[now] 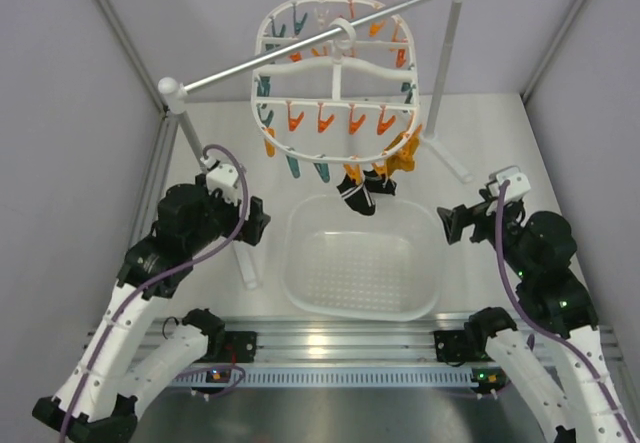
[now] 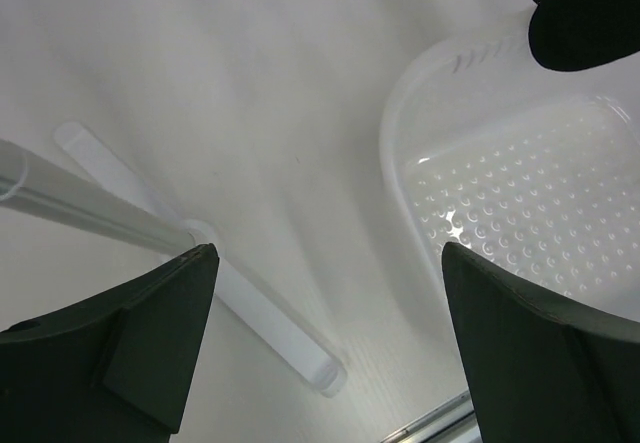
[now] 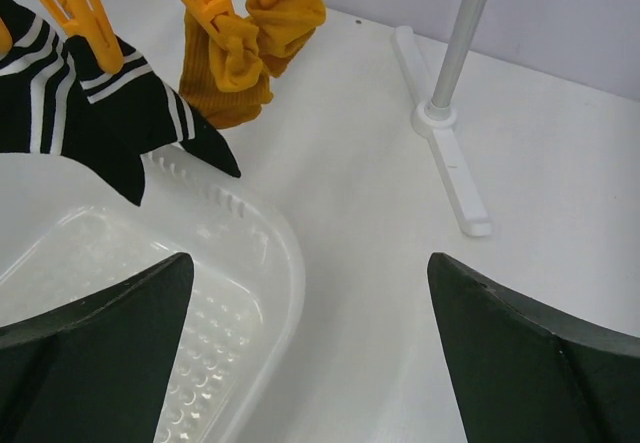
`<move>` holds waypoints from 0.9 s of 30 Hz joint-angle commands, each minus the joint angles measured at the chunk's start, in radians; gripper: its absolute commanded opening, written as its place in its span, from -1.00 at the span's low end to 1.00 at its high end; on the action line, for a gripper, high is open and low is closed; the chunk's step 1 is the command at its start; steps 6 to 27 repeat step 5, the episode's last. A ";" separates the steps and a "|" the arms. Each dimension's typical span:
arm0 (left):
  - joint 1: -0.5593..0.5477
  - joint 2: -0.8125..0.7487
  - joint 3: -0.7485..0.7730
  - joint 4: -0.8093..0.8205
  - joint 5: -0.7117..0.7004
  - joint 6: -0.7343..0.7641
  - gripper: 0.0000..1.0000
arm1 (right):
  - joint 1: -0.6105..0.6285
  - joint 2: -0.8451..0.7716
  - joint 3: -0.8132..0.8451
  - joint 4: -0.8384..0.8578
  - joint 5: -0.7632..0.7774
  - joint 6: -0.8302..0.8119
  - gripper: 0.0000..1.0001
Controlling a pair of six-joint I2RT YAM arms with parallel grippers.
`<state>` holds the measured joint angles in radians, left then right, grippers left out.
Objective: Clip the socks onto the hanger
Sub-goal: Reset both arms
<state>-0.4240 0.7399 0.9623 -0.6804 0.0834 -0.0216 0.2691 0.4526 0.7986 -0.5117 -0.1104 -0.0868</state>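
Pinned by orange clothespins (image 3: 70,3) along the near rim of the hanger (image 1: 335,100): black socks (image 1: 358,195) with thin white stripes, and just to their right two mustard socks (image 1: 400,155). Seen from the right wrist as black toes (image 3: 90,103) dangling over the far rim of the basket (image 3: 285,263), with the mustard pair (image 3: 225,73) bunched up beside them and clear of the table (image 3: 360,193). Hung by its central hook from a silver rod (image 1: 215,71) spanning two white posts, with more orange and teal pins along its bars. Below and nearer, on the table: a white perforated basket (image 1: 290,263), nothing visible inside. Left of the basket, near the left post's foot: the left hand (image 1: 250,225), fingers spread wide, grasping nothing. Right of the basket: the right hand (image 1: 450,225), likewise released, its dark fingers (image 3: 120,333) far apart with only table and basket rim between them.
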 commanded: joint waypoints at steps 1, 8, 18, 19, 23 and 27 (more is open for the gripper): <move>0.027 -0.060 0.013 0.007 -0.060 0.063 0.96 | -0.024 -0.026 0.011 -0.011 -0.041 0.001 0.99; 0.051 -0.096 0.026 0.010 -0.141 0.087 0.96 | -0.025 -0.038 0.019 0.009 -0.048 -0.017 1.00; 0.051 -0.096 0.026 0.010 -0.141 0.087 0.96 | -0.025 -0.038 0.019 0.009 -0.048 -0.017 1.00; 0.051 -0.096 0.026 0.010 -0.141 0.087 0.96 | -0.025 -0.038 0.019 0.009 -0.048 -0.017 1.00; 0.051 -0.096 0.026 0.010 -0.141 0.087 0.96 | -0.025 -0.038 0.019 0.009 -0.048 -0.017 1.00; 0.051 -0.096 0.026 0.010 -0.141 0.087 0.96 | -0.025 -0.038 0.019 0.009 -0.048 -0.017 1.00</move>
